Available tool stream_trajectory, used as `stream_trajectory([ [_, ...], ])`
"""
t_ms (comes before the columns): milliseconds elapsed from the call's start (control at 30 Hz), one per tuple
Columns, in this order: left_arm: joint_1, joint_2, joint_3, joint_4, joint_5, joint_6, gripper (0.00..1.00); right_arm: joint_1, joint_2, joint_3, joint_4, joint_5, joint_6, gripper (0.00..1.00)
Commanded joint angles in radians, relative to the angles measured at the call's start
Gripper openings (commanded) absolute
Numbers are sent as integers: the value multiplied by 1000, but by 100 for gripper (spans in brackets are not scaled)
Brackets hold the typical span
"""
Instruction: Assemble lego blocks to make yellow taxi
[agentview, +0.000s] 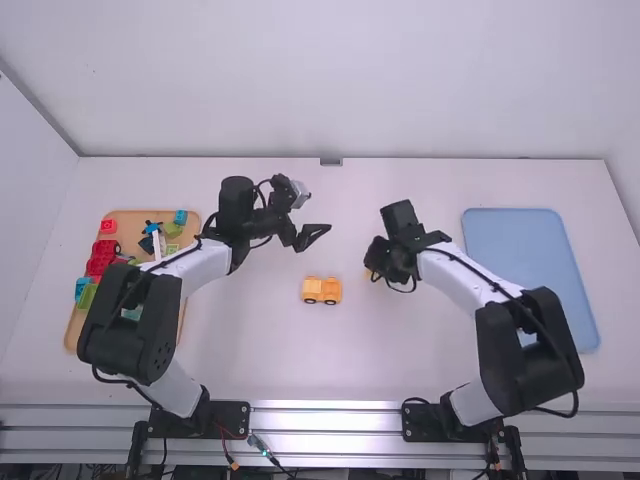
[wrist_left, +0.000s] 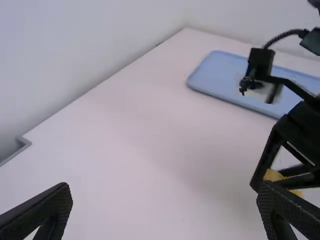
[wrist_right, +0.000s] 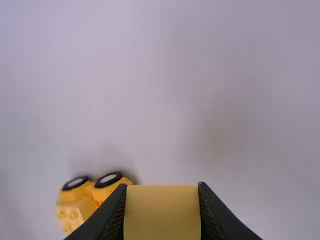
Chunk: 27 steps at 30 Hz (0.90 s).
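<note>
A robotics lab, it seems — robot arms (agentview: 189, 267) on a metal rail (agentview: 325, 419) before the white table (agentview: 255, 365), wires (agentview: 275, 462) below it, plain walls (agentview: 340, 85) beyond.

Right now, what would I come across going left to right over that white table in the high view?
Tan tray of coloured blocks, yellow wheeled block piece, right gripper holding a yellow block, blue tray.
</note>
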<state>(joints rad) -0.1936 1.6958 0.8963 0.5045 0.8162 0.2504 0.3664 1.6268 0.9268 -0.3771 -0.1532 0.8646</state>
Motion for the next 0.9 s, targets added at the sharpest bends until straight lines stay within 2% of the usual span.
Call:
stream_trajectory([
  [0,1,-7,-5,0,-5,0,99,1,16,-45,-3,19,412,0],
  [133,6,-7,-5,0,-5,0,99,1,17,-108,24,6,724,0],
  [333,-2,-7,-5,-5,6,0,99,-10,17,-166,64,-6,928,0],
  [500,-3,-7,-5,-8,6,0,99,-20,24,-187,98,2,958,0],
  [867,-2,-7,-5,-42,5,1,99,-23,165,-187,244,-86,919,0],
])
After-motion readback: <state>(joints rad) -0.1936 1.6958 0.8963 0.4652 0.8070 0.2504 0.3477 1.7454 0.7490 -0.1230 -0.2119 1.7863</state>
